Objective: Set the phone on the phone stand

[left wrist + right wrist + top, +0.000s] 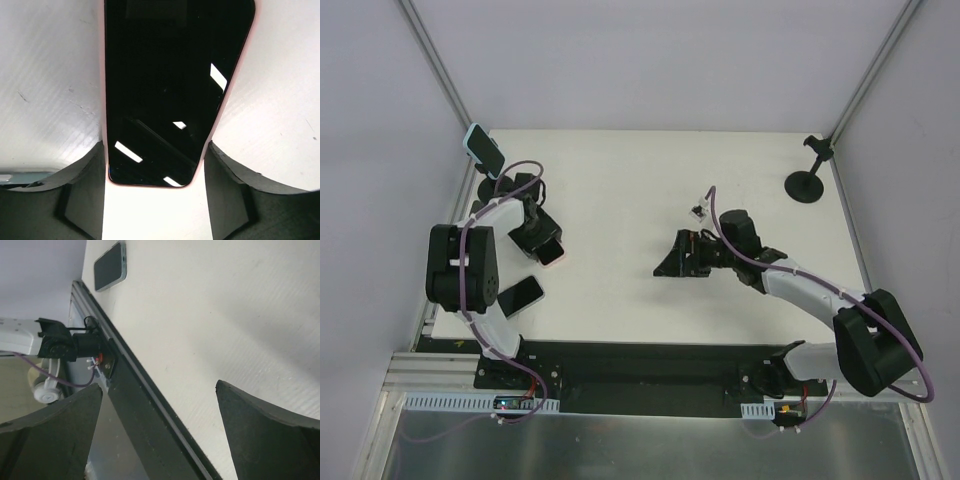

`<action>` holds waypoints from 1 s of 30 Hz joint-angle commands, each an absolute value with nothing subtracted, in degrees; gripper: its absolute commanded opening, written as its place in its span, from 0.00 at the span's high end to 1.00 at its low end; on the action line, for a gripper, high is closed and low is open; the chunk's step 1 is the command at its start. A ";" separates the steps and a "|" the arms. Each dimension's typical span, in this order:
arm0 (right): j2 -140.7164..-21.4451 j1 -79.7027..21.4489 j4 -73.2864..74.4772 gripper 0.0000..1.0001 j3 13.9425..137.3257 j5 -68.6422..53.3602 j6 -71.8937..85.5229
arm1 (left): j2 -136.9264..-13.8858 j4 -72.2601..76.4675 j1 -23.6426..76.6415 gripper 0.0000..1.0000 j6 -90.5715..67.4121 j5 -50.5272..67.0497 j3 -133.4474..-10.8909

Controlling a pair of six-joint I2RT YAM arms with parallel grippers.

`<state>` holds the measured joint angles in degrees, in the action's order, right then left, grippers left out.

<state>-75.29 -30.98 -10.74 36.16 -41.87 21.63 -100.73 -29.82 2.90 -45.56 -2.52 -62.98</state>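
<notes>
At the far-left corner of the table [620, 180], a blue phone [485, 150] is propped up and looks already mounted. The left gripper [546, 243] is clamped on the pink phone [165, 75]; I cannot tell if it is lifted. A dark phone [521, 295] lies near the front edge. The right gripper [672, 258] is apart and empty. The free stand [807, 182] is far right, close to the edge. Wide bare table lies between, so carrying and placing are left.

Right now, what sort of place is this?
Likely a lab robot test cell: a white table boxed in by plain panels, left arm and right arm bolted at its edge, a phone stand.
</notes>
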 commanded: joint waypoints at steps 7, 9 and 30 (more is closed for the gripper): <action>-79.35 -40.86 -8.17 0.04 46.21 -19.87 15.90 | -86.49 -16.44 10.80 1.00 -64.49 25.03 -45.81; -82.52 -43.94 -9.31 0.04 47.37 -16.88 16.70 | -84.04 -13.72 13.17 1.00 -70.55 26.19 -44.48; -86.66 -49.66 -21.53 0.89 41.84 -1.67 21.27 | -80.60 -0.17 30.32 1.00 -89.39 28.65 -47.46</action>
<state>-88.36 -50.22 -23.44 41.52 -7.31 24.38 -81.47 -4.03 29.41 -87.66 25.67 -43.70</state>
